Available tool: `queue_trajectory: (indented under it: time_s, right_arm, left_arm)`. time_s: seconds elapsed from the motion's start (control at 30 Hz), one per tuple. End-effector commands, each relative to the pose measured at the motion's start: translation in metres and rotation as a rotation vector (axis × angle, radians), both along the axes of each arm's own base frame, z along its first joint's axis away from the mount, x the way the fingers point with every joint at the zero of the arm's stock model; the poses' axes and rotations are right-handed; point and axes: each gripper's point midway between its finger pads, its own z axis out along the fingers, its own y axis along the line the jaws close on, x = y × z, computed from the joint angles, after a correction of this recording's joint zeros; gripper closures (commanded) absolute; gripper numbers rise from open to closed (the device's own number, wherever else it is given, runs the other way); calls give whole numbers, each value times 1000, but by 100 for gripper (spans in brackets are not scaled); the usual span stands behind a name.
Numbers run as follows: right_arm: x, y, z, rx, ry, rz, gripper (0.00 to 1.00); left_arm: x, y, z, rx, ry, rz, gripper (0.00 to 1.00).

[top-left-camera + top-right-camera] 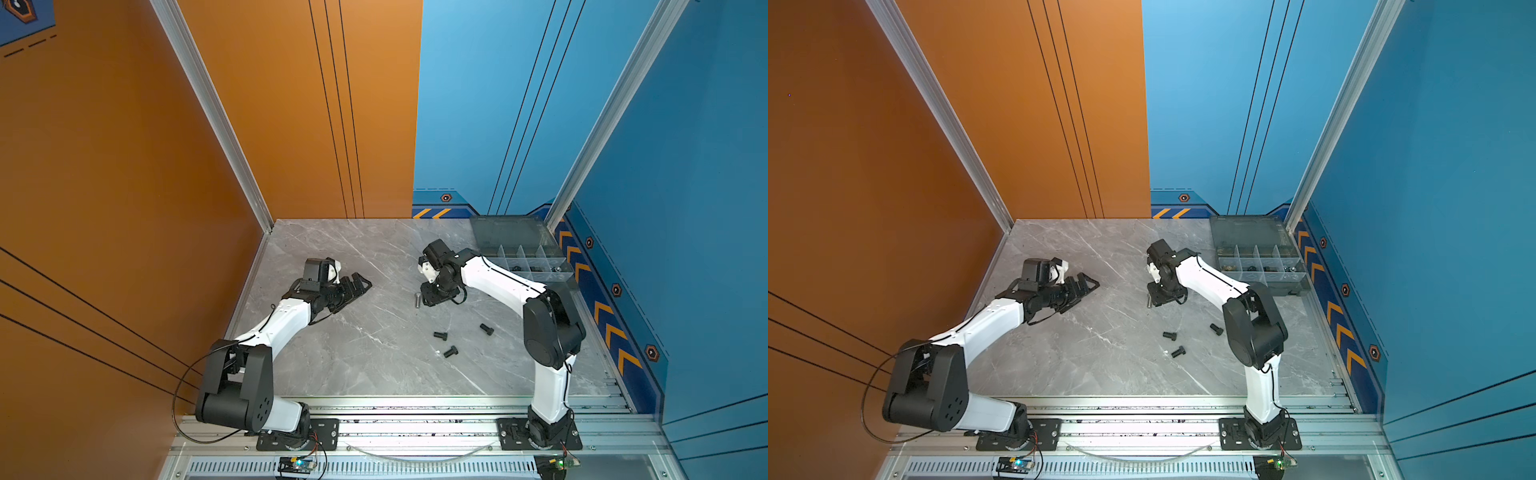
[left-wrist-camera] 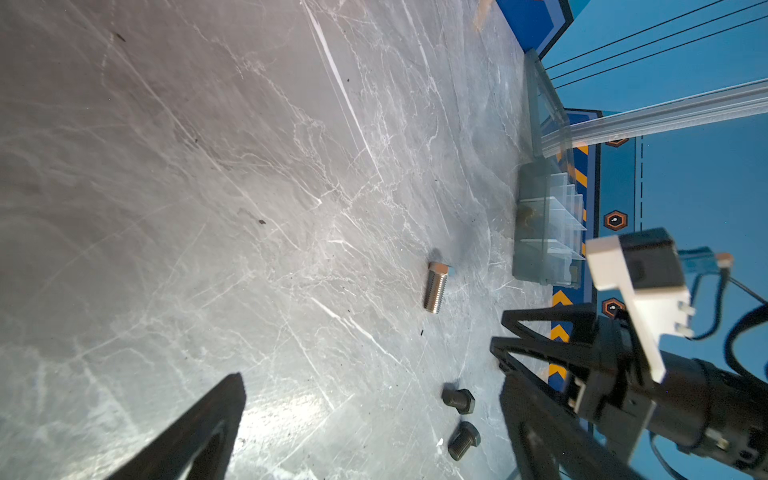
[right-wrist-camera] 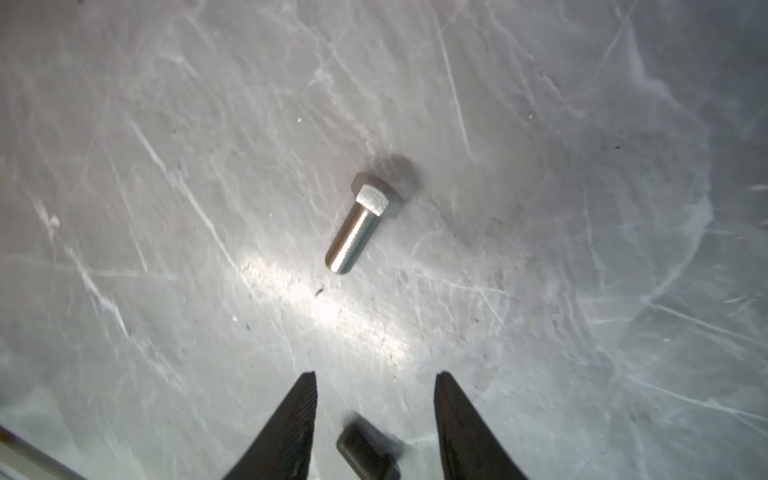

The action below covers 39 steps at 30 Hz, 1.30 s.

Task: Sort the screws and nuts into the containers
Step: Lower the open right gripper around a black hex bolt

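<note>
Centre frame: a lone silver bolt point(image 3: 359, 224) lies on its side on the grey marbled table point(image 1: 332, 365). Its hex head is bright where the light strikes it, and its threaded shank is longer than those of its dark neighbours. The right gripper point(image 3: 376, 376) hangs close over it, its two dark fingers parted and holding nothing. In both top views the bolt sits just to the left of that gripper, near the middle of the table.

A blurred black bolt point(image 3: 365, 453) shows low between the fingers in the right wrist view (too soft to read in detail), touching neither of them.

Three stubby black bolts point(image 1: 440, 335) lie loose in a small scatter closer to the arms' bases. Each is on its side, and they are near one another but apart.

The organiser box point(image 1: 567, 282), smoky-grey and translucent, stands in the far right corner of the table with its lid point(image 1: 511, 230) thrown back toward the wall. Pale dividers split it into small compartments. Several hold small dark pieces, and one at the left end holds brass-coloured pieces point(image 1: 1227, 266).

The left gripper point(image 1: 361, 281) hovers over the table's left half, well apart from all the hardware. In the left wrist view its fingers stand wide and empty.
</note>
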Motion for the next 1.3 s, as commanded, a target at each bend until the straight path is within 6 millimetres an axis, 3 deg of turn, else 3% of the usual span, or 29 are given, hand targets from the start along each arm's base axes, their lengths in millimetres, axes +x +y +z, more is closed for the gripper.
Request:
queue_trajectory:
  time_s: [0.0, 0.53, 1.27]
  right_arm:
    - [-35, -19, -4, -47, 86, 209, 50]
    - [-83, -34, -26, -48, 234, 324, 50]
    - [-88, -36, -59, -163, 277, 345, 51]
  left_arm:
    - [-2, 0, 2, -7, -21, -21, 2]
    - [-4, 3, 3, 5, -19, -11, 2]
    - [-8, 7, 2, 12, -19, -1, 2]
